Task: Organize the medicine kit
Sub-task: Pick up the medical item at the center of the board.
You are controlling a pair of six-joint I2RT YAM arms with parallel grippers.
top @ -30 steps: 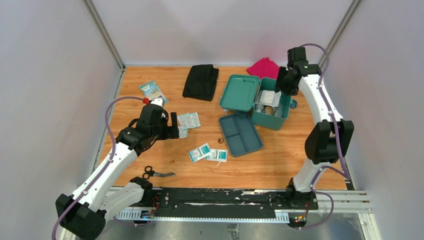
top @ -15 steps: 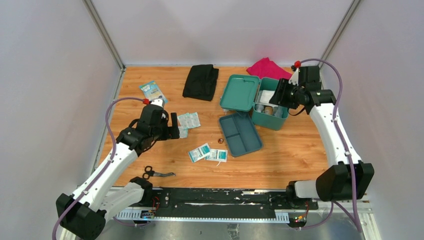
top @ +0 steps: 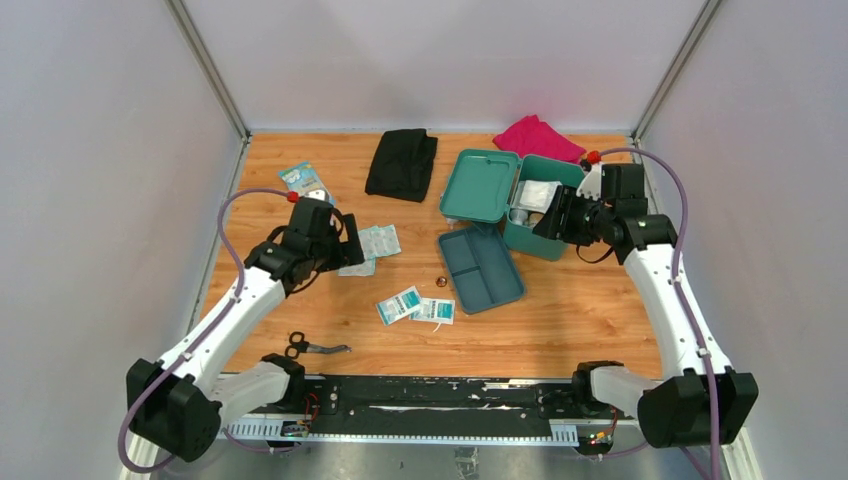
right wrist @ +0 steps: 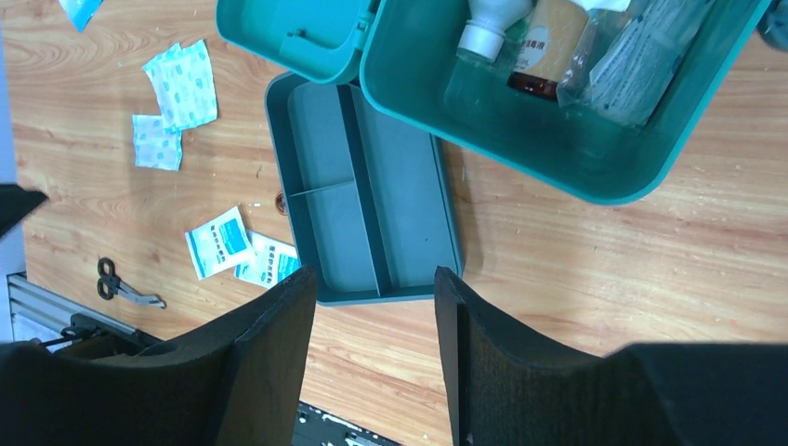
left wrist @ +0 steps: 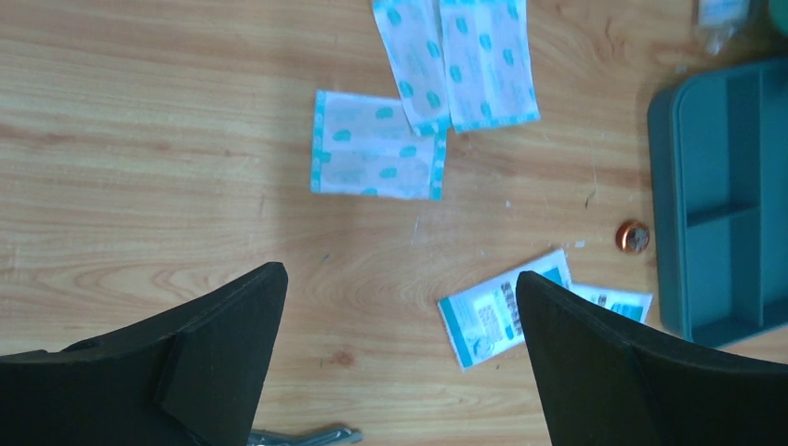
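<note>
**A:** Where is the medicine kit?

**B:** The medicine kit (top: 538, 245) stands on the far right part of the wooden table (top: 590, 320). Its lid (top: 480, 185) is swung open to the left. The inner tray (top: 480, 268) is out of the box and lies flat on the wood just in front of it. In the right wrist view one end of the tray sits right up against the lid and the box.

**A:** Anything inside the box?

**B:** A white-capped bottle (right wrist: 488, 32), a brown bottle (right wrist: 548, 51) and some clear wrapped packets (right wrist: 641, 65). All three compartments of the tray are bare.

**A:** And the grippers?

**B:** The right gripper (top: 553, 215) hovers at the near side of the box. Its jaws are partly apart with nothing between them, and the tray shows through the gap. The left gripper (top: 350, 240) hangs above the plaster packets (top: 380, 240) on the left. Its fingers (left wrist: 223, 325) are spread wide and grip nothing.

**A:** What else is on the table?

**B:** Two printed sachets (top: 415, 305) lie near the tray's left side. Between them and the tray is a small round brown thing (left wrist: 635, 237), perhaps a coin or a cap; it is too small to tell. Scissors (top: 315, 347) lie at the near left edge. A printed packet (top: 305, 180) is at the far left, a folded black cloth (top: 402, 163) is at the back, and a pink cloth (top: 535, 135) lies behind the kit.
</note>
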